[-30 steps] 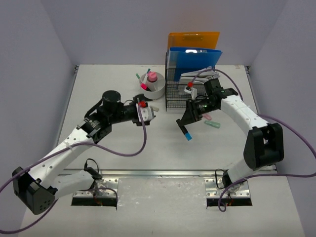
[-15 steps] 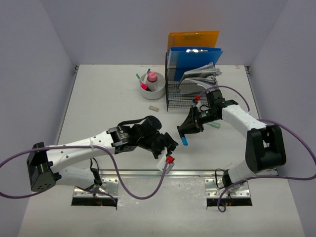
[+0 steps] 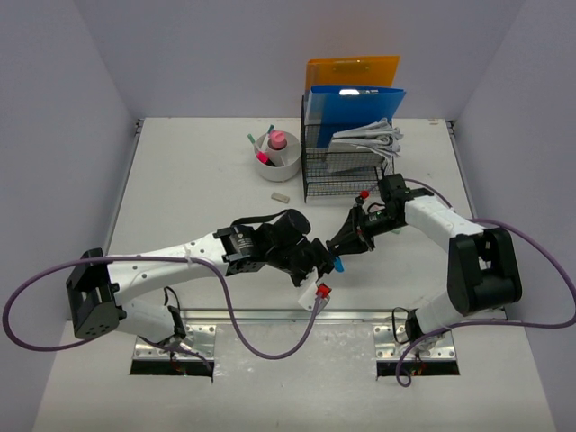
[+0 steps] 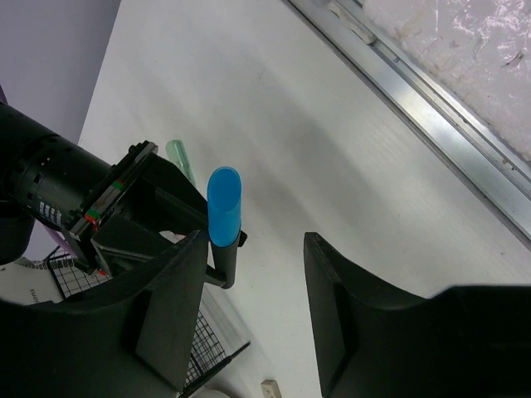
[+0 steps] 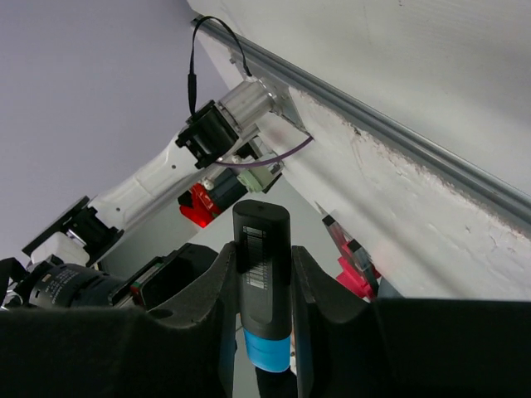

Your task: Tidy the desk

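White desk (image 4: 274,108) seemingly below left gripper (image 4: 253,249)

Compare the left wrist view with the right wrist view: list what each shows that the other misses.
Only the left wrist view: a green pen lying on the desk, the wire basket, and the left pincer open, its fingers apart. Only the right wrist view: the left arm's white link. Both: the right pincer shut on the blue-ended marker by its black barrel, the desk and the silver rail.
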You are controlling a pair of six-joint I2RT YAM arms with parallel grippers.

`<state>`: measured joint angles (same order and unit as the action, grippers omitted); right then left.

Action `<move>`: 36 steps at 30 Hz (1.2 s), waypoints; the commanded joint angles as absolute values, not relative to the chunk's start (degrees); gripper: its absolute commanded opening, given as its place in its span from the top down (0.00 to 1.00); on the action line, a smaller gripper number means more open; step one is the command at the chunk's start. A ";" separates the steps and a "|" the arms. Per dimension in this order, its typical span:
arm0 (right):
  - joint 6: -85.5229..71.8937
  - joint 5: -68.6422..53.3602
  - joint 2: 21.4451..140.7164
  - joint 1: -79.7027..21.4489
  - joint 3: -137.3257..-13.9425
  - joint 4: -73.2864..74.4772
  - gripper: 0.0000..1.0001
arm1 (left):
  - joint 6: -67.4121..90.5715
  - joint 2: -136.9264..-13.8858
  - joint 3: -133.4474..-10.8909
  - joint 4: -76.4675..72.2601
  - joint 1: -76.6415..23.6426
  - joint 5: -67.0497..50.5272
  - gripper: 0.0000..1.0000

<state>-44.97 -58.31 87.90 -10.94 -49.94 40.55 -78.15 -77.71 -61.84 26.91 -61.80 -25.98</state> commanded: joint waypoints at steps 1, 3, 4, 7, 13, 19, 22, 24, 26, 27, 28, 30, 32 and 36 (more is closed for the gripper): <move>-47.29 -58.35 85.86 -10.72 -50.44 40.70 1.00 | -80.07 -78.94 -64.26 22.94 -62.23 -27.61 0.52; -47.70 -58.10 85.60 -10.75 -50.23 40.76 1.00 | -80.04 -79.86 -64.74 22.61 -62.23 -28.02 0.52; -47.86 -58.10 85.39 -10.80 -50.12 40.71 1.00 | -79.99 -80.38 -65.05 22.45 -62.23 -28.39 0.53; -48.66 -58.01 85.13 -10.97 -49.64 40.01 1.00 | -79.27 -80.88 -65.16 21.28 -62.23 -28.97 0.55; -49.39 -58.27 84.73 -11.78 -49.66 38.94 1.00 | -78.66 -81.74 -65.21 20.30 -62.58 -29.44 0.65; -50.08 -58.35 83.51 -12.34 -48.80 37.71 1.00 | -75.66 -81.79 -64.13 17.20 -62.71 -28.01 0.80; -50.34 -61.12 83.06 -12.36 -47.59 35.13 0.68 | -72.81 -81.03 -63.22 14.94 -62.72 -27.34 0.97; -49.49 -64.91 83.20 -12.32 -48.02 33.37 0.33 | -70.02 -79.92 -62.22 12.83 -63.04 -26.73 1.00; -47.05 -66.36 83.32 -12.22 -50.68 34.22 0.13 | -67.20 -78.11 -60.99 11.76 -63.55 -26.54 1.00; -43.97 -66.66 83.26 -12.16 -53.46 35.70 0.09 | -65.00 -76.75 -60.45 10.93 -63.91 -26.36 1.00; -40.44 -66.17 83.20 -12.09 -55.65 37.62 0.07 | -62.24 -75.21 -60.10 10.15 -64.14 -26.10 1.00; -32.88 -63.73 82.85 -12.04 -61.07 41.92 0.06 | -54.68 -72.12 -59.64 8.76 -64.25 -25.09 1.00; -26.07 -59.70 82.48 -12.04 -68.22 46.13 0.06 | -45.11 -69.62 -59.59 8.11 -64.25 -22.93 1.00; -17.50 -46.06 78.98 -11.95 -76.76 47.91 0.06 | -26.62 -64.92 -59.10 5.31 -61.73 -16.50 1.00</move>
